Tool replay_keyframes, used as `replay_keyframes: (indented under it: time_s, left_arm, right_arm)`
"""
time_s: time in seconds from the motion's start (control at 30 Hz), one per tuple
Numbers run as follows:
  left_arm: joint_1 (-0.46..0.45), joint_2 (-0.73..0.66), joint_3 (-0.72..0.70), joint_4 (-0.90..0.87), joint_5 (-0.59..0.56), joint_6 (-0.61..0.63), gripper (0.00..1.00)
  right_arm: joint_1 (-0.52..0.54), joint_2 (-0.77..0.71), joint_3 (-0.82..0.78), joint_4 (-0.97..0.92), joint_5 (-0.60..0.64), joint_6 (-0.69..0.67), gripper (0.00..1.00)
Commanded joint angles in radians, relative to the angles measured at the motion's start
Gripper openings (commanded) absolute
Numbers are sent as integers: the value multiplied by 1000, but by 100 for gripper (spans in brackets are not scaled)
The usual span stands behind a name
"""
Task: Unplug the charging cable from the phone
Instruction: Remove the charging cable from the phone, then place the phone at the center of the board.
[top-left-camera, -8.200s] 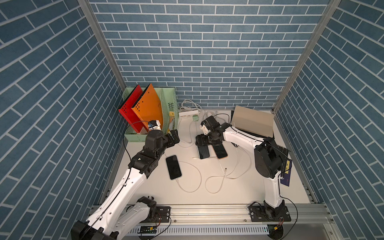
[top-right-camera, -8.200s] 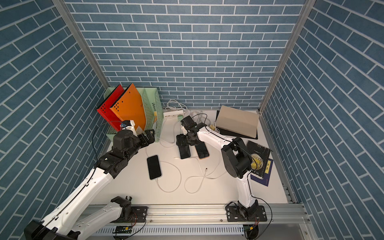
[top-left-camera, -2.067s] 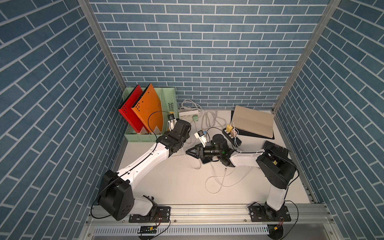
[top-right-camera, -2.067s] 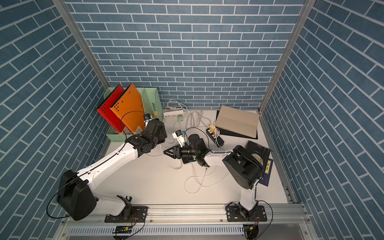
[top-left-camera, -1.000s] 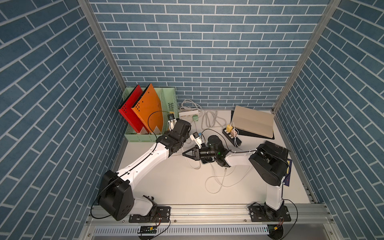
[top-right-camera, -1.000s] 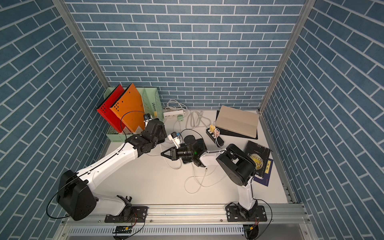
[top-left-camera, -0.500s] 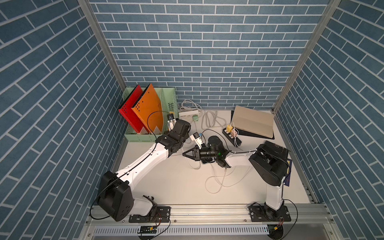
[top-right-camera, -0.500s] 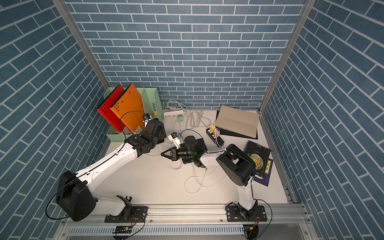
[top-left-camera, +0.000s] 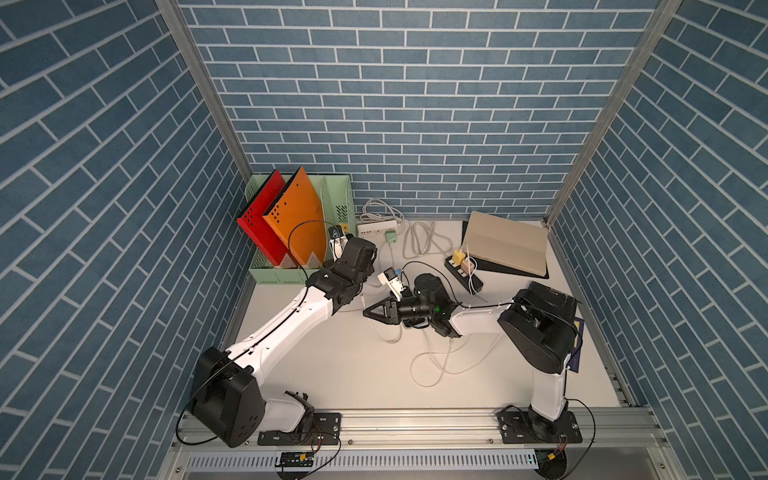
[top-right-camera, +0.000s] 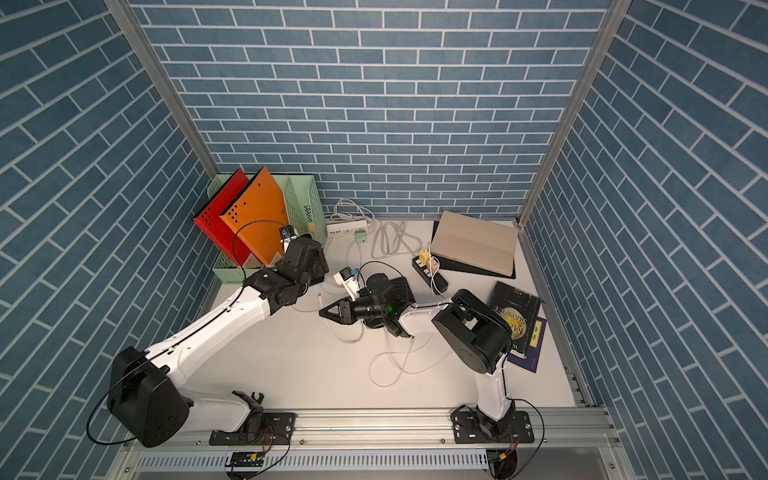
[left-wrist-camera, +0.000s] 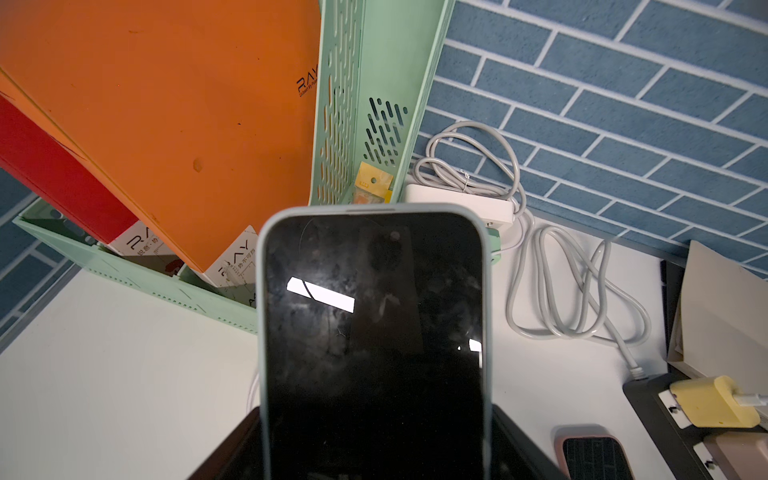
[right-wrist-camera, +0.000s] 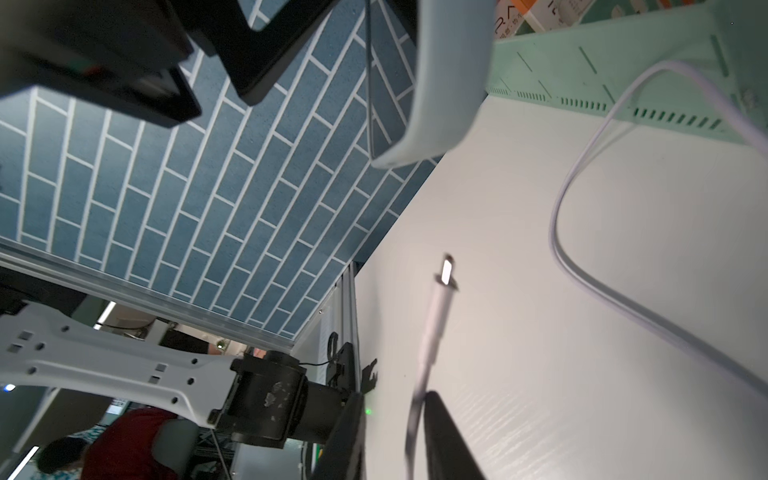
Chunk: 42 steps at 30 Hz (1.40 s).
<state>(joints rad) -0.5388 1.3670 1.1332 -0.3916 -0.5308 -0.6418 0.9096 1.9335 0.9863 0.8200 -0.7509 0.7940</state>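
— Where is the cable (right-wrist-camera: 430, 332)?

— Its plug (right-wrist-camera: 445, 274) is bare and out of the phone (left-wrist-camera: 374, 332). In the right wrist view it sticks out ahead of the right gripper (right-wrist-camera: 392, 415). Its long axis is in line with the fingers, and its tip points toward the phone's port end with clear air between them.

— And the grip on it?

— We see the right jaws standing apart, wider than the cord that runs through the gap. The cord is blurred there, so we can't tell whether it rests on a finger. We'd judge it loose, not pinched.

— The phone?

— It is clamped near its port end in the left gripper (left-wrist-camera: 374, 444), whose jaws are closed on its sides. Its long axis runs away from that wrist toward the rack (left-wrist-camera: 399, 62), and we judge it held off the table (left-wrist-camera: 104, 353).

— Which arm is nearer the cable?

— The right, plainly, since the cord passes between its jaws. The left has only the phone, which is beyond the plug's tip, near it but apart.

— So what comes next?

— To us the unplugging looks done. What's left turns on that gap: we'd back the right gripper away along the plug's axis, away from the phone, so the cord drops to the table without catching the case.
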Motion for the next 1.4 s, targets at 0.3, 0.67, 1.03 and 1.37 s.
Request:
replay_keyframes:
  time_s: [0.3,0.67,1.03,1.37]
  left_arm:
    - [9,-41,12,-2,4,9,9]
    - [8,-65,-37,-50,114,-6,9]
    - [-11,-47,-176,-70,242,-104,8]
    - [-61,12,-273,-67,260,-167,8]
  right_arm:
    - [-35,-110,26,-160,74,-99,99]
    - [-112,-232,98,-592,283,-295,99]
    - [-244,-261,204,-884,500,-334,99]
    - [-326,-277,214,-924,556,-340,99]
